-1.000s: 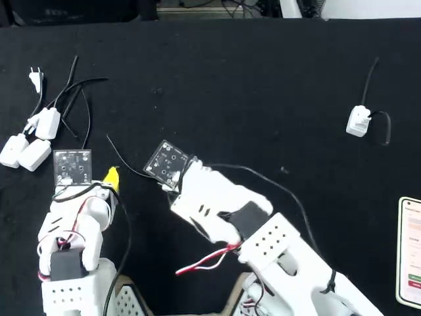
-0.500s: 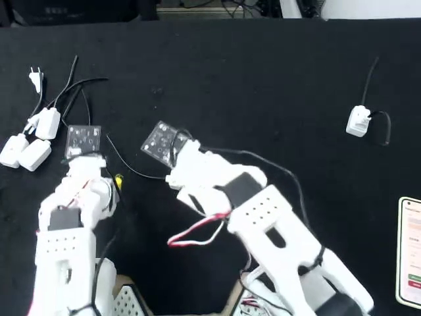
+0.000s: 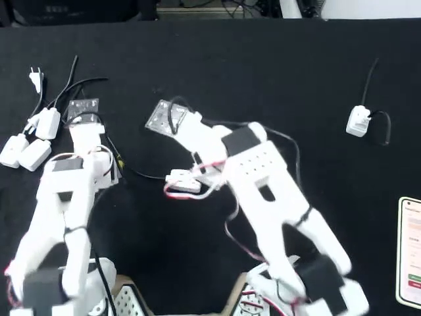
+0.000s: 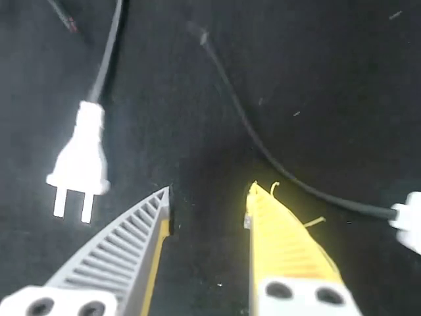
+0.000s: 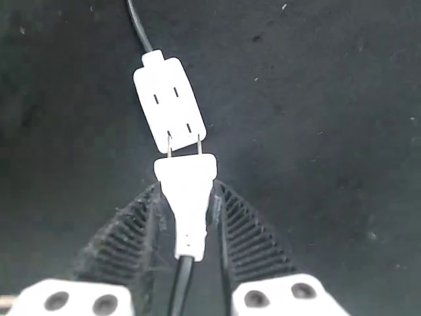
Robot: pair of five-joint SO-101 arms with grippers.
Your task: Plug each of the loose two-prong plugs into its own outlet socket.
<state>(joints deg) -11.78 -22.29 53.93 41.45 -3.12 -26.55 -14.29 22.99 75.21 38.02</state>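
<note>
In the right wrist view my right gripper (image 5: 187, 191) is shut on a white two-prong plug (image 5: 186, 197). Its prongs point at a white outlet block (image 5: 168, 102) lying on the black table and reach that block's near edge. The left wrist view has my left gripper (image 4: 209, 194) open, one finger grey and one yellow, just above the table. A loose white two-prong plug (image 4: 79, 161) lies beside the grey finger, apart from it. From above, the left arm (image 3: 69, 178) reaches to the cable cluster and the right arm (image 3: 256, 171) to the table's middle.
Several white outlet blocks (image 3: 29, 141) and black cables (image 3: 72, 89) lie at the far left, with another loose plug (image 3: 34, 78) beyond them. A white outlet (image 3: 358, 120) with its cable sits at the right. A phone lies at the right edge.
Both arms have stretched away from the front edge. The left gripper moved up to the cable cluster; the right one advanced with its plug toward the table's middle.
</note>
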